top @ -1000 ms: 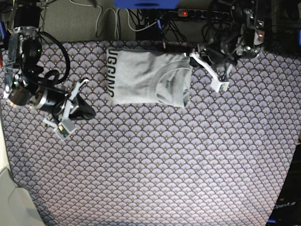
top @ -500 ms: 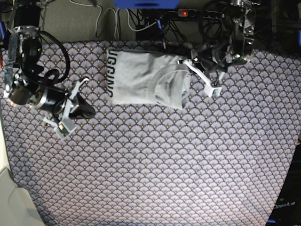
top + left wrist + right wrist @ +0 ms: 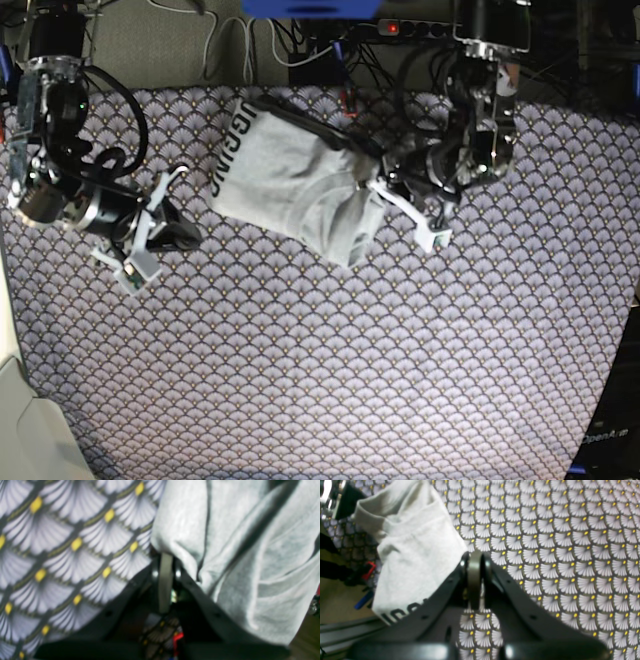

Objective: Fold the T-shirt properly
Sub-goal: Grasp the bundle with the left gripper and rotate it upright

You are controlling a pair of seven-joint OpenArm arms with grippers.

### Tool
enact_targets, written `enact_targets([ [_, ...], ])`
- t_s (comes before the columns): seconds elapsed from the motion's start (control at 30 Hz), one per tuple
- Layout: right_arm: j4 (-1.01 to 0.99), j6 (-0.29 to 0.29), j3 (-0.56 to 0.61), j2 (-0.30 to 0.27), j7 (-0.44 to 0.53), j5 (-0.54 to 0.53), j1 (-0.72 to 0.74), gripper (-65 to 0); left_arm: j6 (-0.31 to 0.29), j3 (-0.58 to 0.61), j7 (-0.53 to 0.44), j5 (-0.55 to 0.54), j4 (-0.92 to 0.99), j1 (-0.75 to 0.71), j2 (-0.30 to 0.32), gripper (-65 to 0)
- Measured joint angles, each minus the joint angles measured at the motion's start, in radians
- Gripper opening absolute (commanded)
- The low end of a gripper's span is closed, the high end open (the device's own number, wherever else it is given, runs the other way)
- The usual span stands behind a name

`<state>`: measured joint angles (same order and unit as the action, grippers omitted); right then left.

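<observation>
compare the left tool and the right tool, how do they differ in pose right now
The left tool is right up against the grey T-shirt, while the right tool hovers off to the side of it. The left tool is on the sleeve side, whereas the right tool is nearer the black lettering. Both tools are shut.

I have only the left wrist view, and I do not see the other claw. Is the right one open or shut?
Observer: The right claw is shut.
Operator: Thank you. And the black lettering of the T-shirt, at which end is it?
Observer: The black lettering runs along the end of the T-shirt that is nearer to the right arm.
</observation>
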<state>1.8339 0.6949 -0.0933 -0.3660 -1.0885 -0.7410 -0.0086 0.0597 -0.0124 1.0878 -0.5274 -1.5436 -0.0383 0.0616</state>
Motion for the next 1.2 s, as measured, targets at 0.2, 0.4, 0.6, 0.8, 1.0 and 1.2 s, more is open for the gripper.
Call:
enact_targets([
  [0.2, -0.023, 0.000, 0.000, -0.017, 0.000, -0.003, 0.000, -65.0, -0.003, 0.000, -0.029, -0.009, 0.075, 0.112, -0.020, -64.7],
  [0.4, -0.040, 0.000, 0.000, -0.036, 0.004, -0.014, 0.000, -65.0, -0.002, 0.001, -0.137, -0.011, 0.224, 0.193, -0.021, -64.7],
  [0.6, -0.197, 0.000, 0.004, -0.067, 0.008, -0.005, 0.005, -65.0, -0.003, 0.004, -0.139, -0.019, 0.288, 0.244, -0.026, -64.7],
  [0.8, -0.235, 0.000, 0.002, -0.104, 0.095, -0.003, 0.005, -65.0, 0.079, -0.076, -0.049, -0.015, 0.135, 0.148, 0.079, -64.7],
  [1.0, -0.272, 0.000, 0.005, -0.102, 0.096, -0.004, 0.006, -65.0, 0.183, -0.089, -0.036, -0.024, 0.027, 0.033, 0.098, -64.7],
  [1.2, -0.326, 0.000, 0.006, -0.101, 0.103, 0.000, 0.008, -65.0, 0.191, -0.071, -0.041, -0.018, 0.025, 0.014, 0.006, -64.7],
])
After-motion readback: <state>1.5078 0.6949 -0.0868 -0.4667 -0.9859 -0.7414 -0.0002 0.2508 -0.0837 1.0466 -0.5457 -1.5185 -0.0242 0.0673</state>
